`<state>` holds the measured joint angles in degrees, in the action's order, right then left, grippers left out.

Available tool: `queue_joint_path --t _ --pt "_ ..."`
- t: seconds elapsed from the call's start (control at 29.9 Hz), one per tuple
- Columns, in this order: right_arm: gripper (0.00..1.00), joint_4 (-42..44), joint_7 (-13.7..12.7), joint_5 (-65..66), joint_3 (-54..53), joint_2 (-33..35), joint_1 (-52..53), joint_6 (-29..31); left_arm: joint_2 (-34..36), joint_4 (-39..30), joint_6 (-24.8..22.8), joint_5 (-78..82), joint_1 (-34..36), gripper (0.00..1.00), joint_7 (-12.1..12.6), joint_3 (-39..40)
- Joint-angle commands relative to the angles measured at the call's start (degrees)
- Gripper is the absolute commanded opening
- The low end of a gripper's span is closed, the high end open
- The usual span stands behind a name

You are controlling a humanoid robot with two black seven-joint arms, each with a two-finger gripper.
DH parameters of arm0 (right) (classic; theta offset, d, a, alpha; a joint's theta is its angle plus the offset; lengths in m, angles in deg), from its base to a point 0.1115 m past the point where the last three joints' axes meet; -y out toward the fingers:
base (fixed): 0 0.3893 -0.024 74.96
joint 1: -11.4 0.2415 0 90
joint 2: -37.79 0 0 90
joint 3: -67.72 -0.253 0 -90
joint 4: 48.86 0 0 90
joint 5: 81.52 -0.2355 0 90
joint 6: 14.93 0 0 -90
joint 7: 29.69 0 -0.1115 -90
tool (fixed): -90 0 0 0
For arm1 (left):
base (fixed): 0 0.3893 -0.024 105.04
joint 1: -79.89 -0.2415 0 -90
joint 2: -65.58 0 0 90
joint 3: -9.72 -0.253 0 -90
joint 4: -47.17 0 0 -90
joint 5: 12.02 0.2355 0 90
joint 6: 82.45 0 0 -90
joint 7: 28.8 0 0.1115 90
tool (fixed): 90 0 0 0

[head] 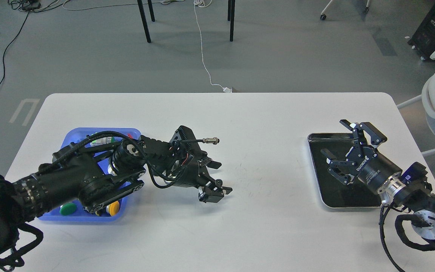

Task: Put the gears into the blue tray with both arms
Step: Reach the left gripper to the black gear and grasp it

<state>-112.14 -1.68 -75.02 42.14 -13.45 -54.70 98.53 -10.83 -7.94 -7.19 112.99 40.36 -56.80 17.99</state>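
A single small black gear (219,182) lies on the white table, right of the blue tray (72,136). My left arm reaches over the tray, and its gripper (220,177) is lowered to the table around the gear. The gripper is open, with one finger beyond the gear and the other finger (217,192) close against its near side. I cannot tell whether they touch. My right gripper (344,140) hovers open and empty over the silver-rimmed tray (315,170) at the right.
The blue tray holds coloured push-button switches, including a green one (67,209) and a yellow one (114,207), partly hidden by my left arm. A cable with a metal plug (210,141) sticks out from the left wrist. The table edge runs along the back.
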Motion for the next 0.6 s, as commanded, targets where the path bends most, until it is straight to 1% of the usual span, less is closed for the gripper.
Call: queue_joint_path --t 0.0,0.13,0.3,0.37,0.4,0.47,0.57 --pt "0.99 0.0 -0.01 0.09 0.09 0.0 -0.08 0.01 -0.05 0.7 0.23 -0.01 -0.11 0.74 0.0 -0.62" --pt "0.99 0.7 -0.01 0.18 0.26 0.09 0.27 0.1 -0.22 0.88 0.41 -0.01 -0.11 0.72 0.0 -0.54" --pt "0.99 0.79 -0.01 0.18 0.27 0.09 0.45 0.1 -0.49 1.76 0.5 -0.01 -0.2 0.62 0.0 -0.54" --pt "0.99 0.79 -0.01 0.18 0.27 0.09 0.45 0.1 -0.58 2.11 0.5 -0.01 -0.37 0.61 0.0 -0.54" --pt "0.99 0.79 -0.01 0.18 0.35 0.09 0.45 0.1 -0.66 2.29 0.5 -0.01 -0.46 0.59 0.0 -0.54" --pt "0.99 0.79 -0.01 0.18 0.35 0.09 0.45 0.01 -1.01 2.72 0.58 -0.01 -0.46 0.53 0.0 -0.45" --pt "0.99 0.79 -0.01 0.18 0.44 0.09 0.45 0.1 -1.19 2.9 0.58 -0.01 -0.37 0.47 0.0 -0.45"
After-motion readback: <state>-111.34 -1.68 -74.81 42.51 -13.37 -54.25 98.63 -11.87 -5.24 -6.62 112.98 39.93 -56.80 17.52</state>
